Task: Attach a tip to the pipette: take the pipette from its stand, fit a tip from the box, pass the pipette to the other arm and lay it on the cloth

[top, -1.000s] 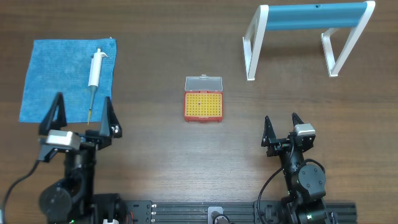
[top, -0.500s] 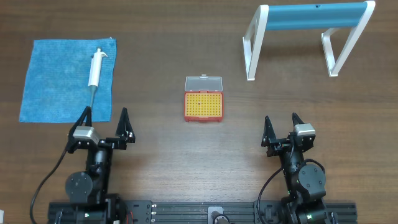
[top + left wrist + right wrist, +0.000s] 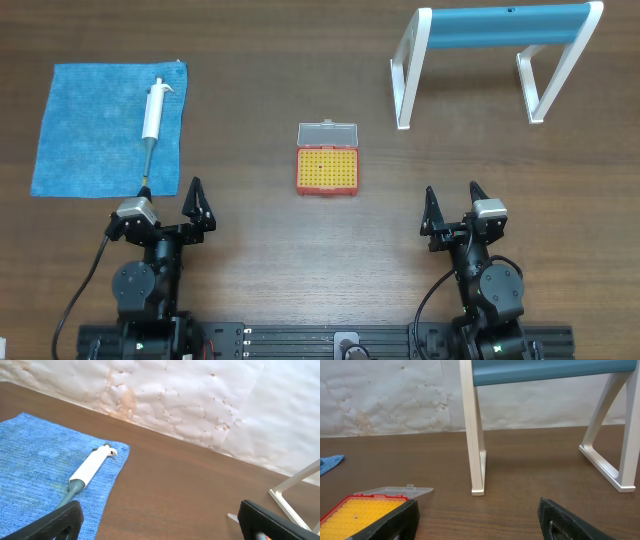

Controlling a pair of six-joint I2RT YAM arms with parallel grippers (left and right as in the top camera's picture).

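The white pipette (image 3: 153,112) with its grey shaft and fitted tip lies on the blue cloth (image 3: 80,140) at the table's far left; it also shows in the left wrist view (image 3: 91,466) on the cloth (image 3: 30,475). My left gripper (image 3: 165,200) stands open just in front of the cloth's near right corner, holding nothing. The tip box (image 3: 327,168), orange with yellow tips and its clear lid folded back, sits mid-table (image 3: 365,510). My right gripper (image 3: 451,200) stands open and empty at the front right. The white and blue stand (image 3: 500,60) is bare.
The stand's white legs (image 3: 472,435) rise beyond the right gripper, with open wood between them and the tip box. A pale wall runs behind the table.
The left arm has drawn back from the cloth toward its base and lowered, its gripper still open. The pipette stays on the cloth. The right arm has not moved.
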